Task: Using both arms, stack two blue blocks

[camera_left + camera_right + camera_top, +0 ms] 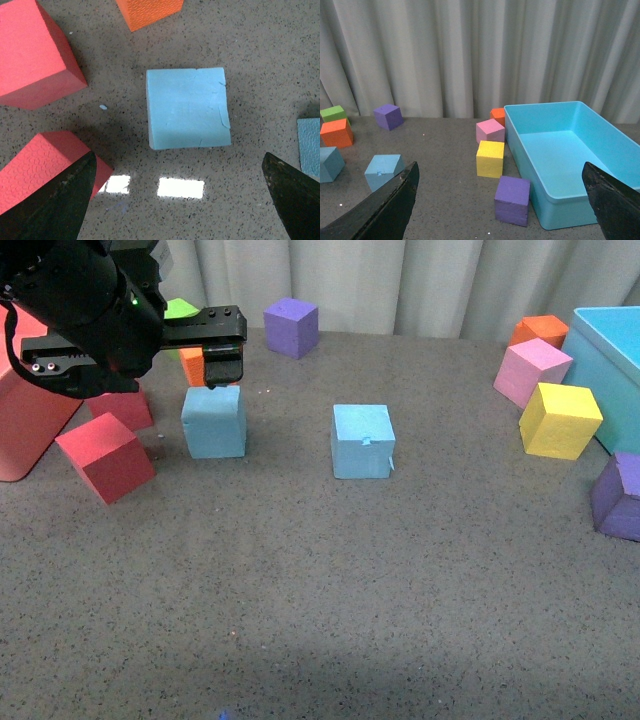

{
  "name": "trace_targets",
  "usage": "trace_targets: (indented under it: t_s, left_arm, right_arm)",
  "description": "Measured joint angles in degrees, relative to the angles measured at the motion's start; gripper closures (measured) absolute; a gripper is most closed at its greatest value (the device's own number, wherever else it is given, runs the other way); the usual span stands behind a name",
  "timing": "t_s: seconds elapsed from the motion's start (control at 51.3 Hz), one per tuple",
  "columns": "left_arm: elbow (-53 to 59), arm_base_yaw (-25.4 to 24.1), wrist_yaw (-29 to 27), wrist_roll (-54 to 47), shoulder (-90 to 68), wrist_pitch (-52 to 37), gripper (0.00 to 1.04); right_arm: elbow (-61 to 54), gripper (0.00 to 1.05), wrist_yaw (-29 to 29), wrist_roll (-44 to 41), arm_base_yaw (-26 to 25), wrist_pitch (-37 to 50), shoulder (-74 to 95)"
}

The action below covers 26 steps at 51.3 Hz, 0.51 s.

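Two sky-blue blocks stand apart on the grey table: one (213,421) at the left and the notched one (362,441) near the middle. My left gripper (135,365) hovers above the left block, open and empty. In the left wrist view that block (187,107) lies between and ahead of the spread fingers (60,200), untouched; the notched block's edge (310,145) shows at the side. My right gripper (499,205) is open and empty, held high, out of the front view. Its view shows the notched block (384,170) and the other blue block (330,163) far off.
Two red cubes (105,457) (125,405) and a red bin (25,420) crowd the left block. An orange cube (192,365) sits behind it, and a purple cube (291,326) at the back. On the right are a teal bin (610,370), and pink (531,371), yellow (559,420) and purple (620,497) cubes.
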<state>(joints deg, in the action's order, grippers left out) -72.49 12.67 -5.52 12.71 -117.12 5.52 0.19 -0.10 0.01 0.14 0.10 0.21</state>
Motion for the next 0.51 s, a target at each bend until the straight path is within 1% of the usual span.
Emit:
trace_targets:
  t_s: [0.273,0.371,0.507]
  left_arm:
    - [-8.4,0.0,-0.3,-0.2,-7.2,4.4,0.07]
    - [-10.3,0.0,0.8,0.2,-9.4,5.4,0.07]
    - [-13.4,0.0,-0.3,0.5,-11.8,7.0,0.07]
  right_arm:
    - [0.0,0.1,0.0,0.0,0.0,0.0,0.0]
    - [0.0,0.1,0.0,0.0,0.0,0.0,0.0]
    - [0.0,0.1,0.0,0.0,0.0,0.0,0.0]
